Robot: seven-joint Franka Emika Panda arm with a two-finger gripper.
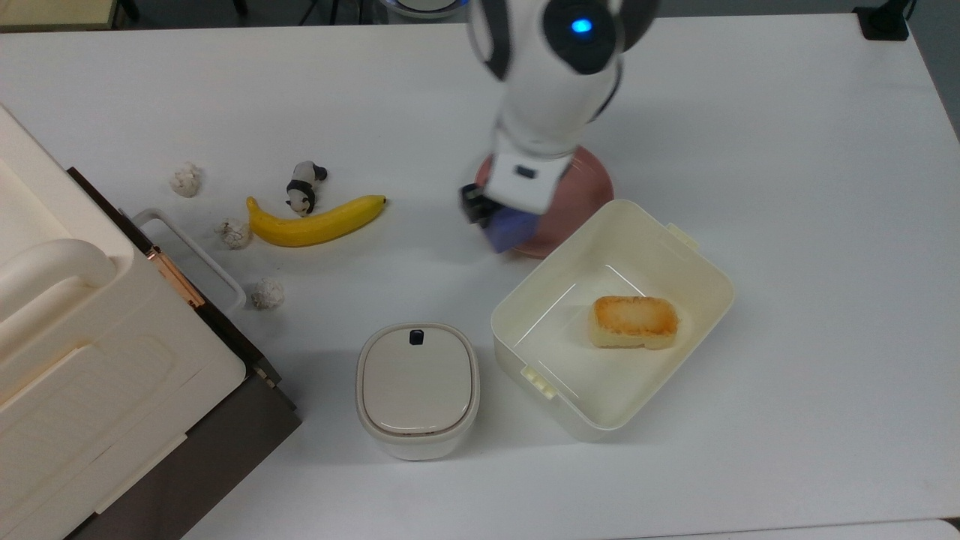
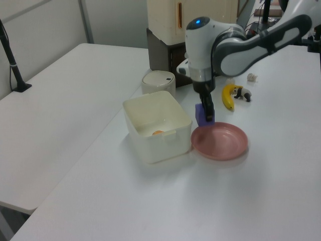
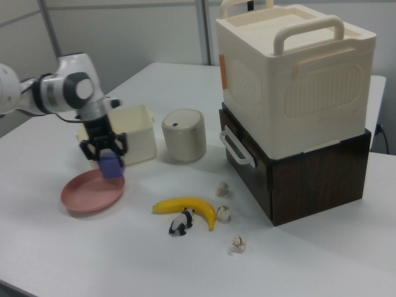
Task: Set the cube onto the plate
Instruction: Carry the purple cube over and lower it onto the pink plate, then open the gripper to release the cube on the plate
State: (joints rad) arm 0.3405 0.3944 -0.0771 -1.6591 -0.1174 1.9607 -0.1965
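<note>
Small matte blue-purple cube (image 2: 203,113), plain flat faces, looks solid and light; stiff, not fragile, unlikely to slip. Jaws of the gripper (image 3: 106,154) pinch it on two opposite side faces, a sound hold. It hangs clear of the white counter (image 1: 787,150), over the near rim of the round pink raised-rim plate (image 2: 225,145), beside the cream rectangular tub (image 1: 701,300).

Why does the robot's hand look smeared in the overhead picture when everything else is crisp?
In the top view the gripper and the cube are motion-blurred, while the banana and the cream tub are sharp. In the left view and the right view the gripper is motion-blurred too.
</note>
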